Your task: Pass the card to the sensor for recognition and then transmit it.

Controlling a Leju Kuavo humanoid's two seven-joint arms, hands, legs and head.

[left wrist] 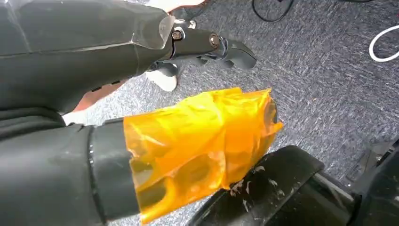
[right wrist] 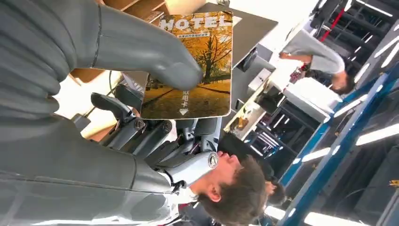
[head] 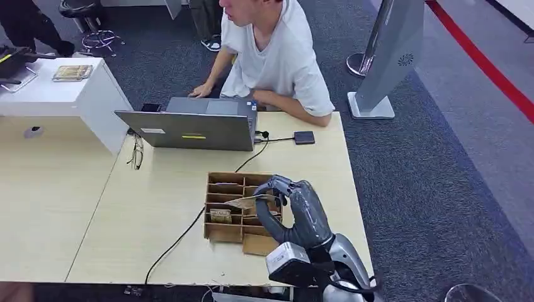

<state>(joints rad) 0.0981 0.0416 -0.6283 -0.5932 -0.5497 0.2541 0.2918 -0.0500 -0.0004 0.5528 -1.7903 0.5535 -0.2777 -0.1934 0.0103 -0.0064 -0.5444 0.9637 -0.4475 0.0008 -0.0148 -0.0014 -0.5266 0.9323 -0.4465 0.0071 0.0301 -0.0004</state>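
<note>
While the right hand (head: 296, 211) pinches one glossy rectangular card (right wrist: 190, 66) between thumb and fingers above the cardboard box (head: 223, 231), the left hand (left wrist: 207, 44) hangs with fingers loosely apart.

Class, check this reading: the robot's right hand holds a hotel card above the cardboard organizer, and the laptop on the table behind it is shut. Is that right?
Not quite. The right hand does hold the hotel card above the cardboard organizer, but the laptop is open, its lid raised with its back toward the robot. The head view shows this; a person sits at it.
</note>
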